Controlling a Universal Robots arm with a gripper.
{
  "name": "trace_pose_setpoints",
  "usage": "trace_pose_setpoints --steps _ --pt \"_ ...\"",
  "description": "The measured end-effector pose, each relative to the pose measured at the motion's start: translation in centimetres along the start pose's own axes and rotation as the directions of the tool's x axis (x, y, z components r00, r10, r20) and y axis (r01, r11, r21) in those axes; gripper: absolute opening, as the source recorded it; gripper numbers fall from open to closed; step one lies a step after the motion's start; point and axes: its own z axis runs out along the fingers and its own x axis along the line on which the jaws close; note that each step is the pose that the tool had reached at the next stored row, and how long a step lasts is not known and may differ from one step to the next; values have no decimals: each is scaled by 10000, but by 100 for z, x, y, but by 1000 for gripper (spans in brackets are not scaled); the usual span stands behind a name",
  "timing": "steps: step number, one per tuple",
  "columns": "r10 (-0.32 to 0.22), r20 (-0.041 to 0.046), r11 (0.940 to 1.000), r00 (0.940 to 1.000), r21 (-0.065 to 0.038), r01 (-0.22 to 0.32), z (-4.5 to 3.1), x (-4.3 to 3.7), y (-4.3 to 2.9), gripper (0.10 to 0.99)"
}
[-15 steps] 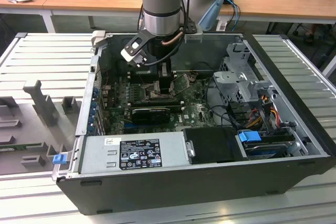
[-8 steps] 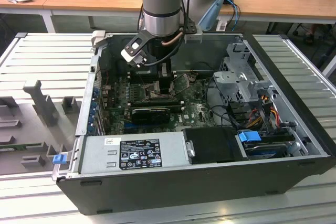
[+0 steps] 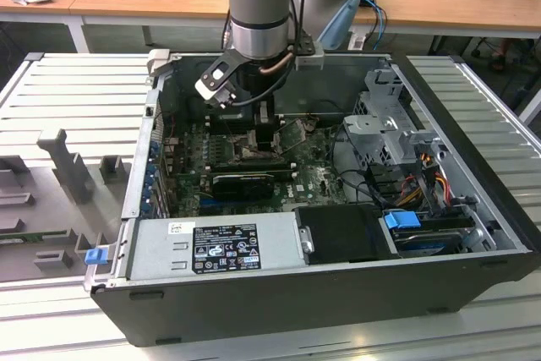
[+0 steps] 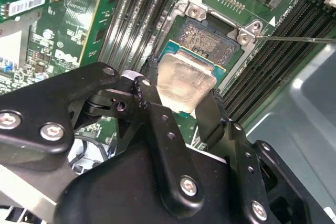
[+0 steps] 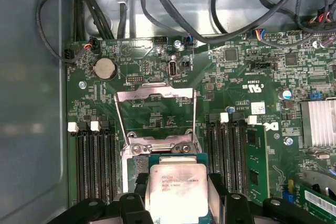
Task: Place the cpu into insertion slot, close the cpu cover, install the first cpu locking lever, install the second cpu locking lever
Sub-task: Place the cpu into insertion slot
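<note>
The cpu (image 4: 184, 80) is gripped by its edges between the fingers of the gripper (image 4: 181, 90), which are closed to the chip's width. It is held just over the insertion slot (image 4: 210, 35), whose dark centre is partly uncovered beyond it; whether it is touching the socket cannot be told. The cpu cover (image 5: 155, 96) is seen swung up and open, and a locking lever (image 4: 299, 39) is swung clear. Placement is judged unfinished; cover and levers are left to be done
</note>
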Motion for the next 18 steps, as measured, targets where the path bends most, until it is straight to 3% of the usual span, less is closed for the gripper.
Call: trace_pose_setpoints --steps 6,12,18 --pt "-707 -61 9975 9975 11 707 89 2 -45 529" --pt "-740 -64 9973 9972 12 740 114 -3 -134 529" --pt "-880 -77 9961 9961 14 881 175 -2 -168 529"
